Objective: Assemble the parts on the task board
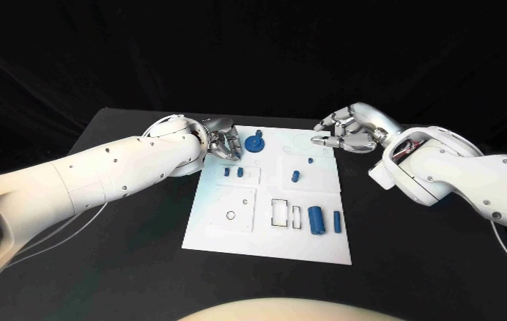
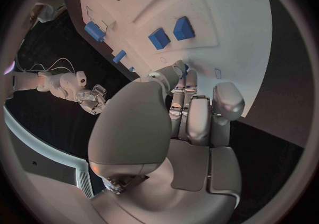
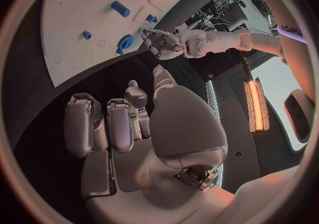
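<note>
The white task board (image 1: 217, 222) lies mid-table. At its far left corner stands a round blue part (image 1: 257, 144), also seen as a round blue part (image 3: 124, 43). My left hand (image 1: 222, 142) hovers just beside it with fingers curled in and a small blue piece held; a sliver of it (image 2: 186, 67) peeks past its fingertips (image 2: 179, 83). Two small blue blocks (image 1: 234, 171) lie nearer, shown as blocks (image 2: 170, 33). My right hand (image 1: 346, 132) sits at the board's far right corner with curled, empty fingers (image 3: 109, 123).
A small blue piece (image 1: 296, 175) and a peg (image 1: 311, 160) sit mid-board. Two long blue bars (image 1: 317, 218) (image 1: 337, 221) lie near the right edge beside an outlined rectangular slot (image 1: 280, 213). Black table (image 1: 127, 262) surrounds the board.
</note>
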